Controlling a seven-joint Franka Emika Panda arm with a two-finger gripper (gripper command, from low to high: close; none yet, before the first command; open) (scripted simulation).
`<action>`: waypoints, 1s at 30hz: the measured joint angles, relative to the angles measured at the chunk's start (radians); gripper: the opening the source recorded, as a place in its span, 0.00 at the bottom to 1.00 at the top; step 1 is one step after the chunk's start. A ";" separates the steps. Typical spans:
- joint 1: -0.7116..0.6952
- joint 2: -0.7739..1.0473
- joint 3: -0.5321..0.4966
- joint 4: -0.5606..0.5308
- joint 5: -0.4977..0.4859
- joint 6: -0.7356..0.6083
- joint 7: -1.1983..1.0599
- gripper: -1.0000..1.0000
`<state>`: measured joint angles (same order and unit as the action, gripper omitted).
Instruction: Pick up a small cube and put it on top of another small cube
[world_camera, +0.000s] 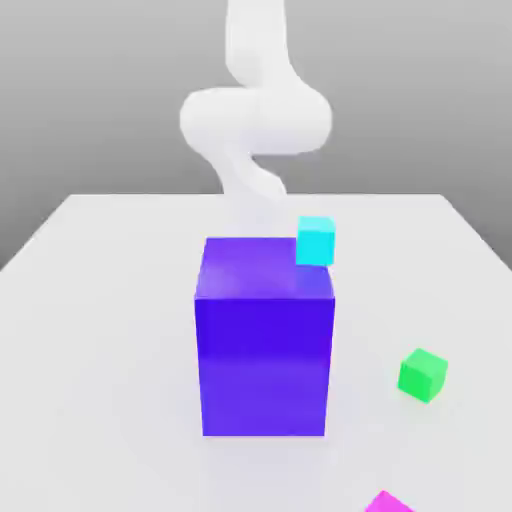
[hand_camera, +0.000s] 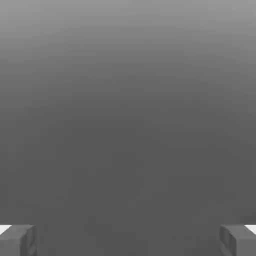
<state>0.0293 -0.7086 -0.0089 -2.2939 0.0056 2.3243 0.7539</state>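
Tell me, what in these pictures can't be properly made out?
- Magenta cube: cut off by the exterior view's bottom edge.
- Cyan cube: whether it sits on the big blue block or behind it can't be judged.
- Robot arm: its lower part is hidden behind the blue block; its top is cut off.
- Open gripper: just the two fingertips peek in at the hand view's corners.

Tall blue block (world_camera: 264, 340) mid-table

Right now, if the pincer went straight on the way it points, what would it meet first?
Probably nothing nearby: past the open pincer the hand view has plain grey and no cube, so the way looks free, though depth is unclear.
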 joint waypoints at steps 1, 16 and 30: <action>0.012 0.039 -0.003 0.003 0.003 0.010 -0.020 0.50; 0.137 0.587 -0.009 0.039 0.050 0.155 -0.306 0.50; 0.201 1.092 0.031 0.074 -0.016 0.297 -0.490 0.50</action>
<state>0.2306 0.3829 0.0219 -2.2201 -0.0107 2.6210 0.2638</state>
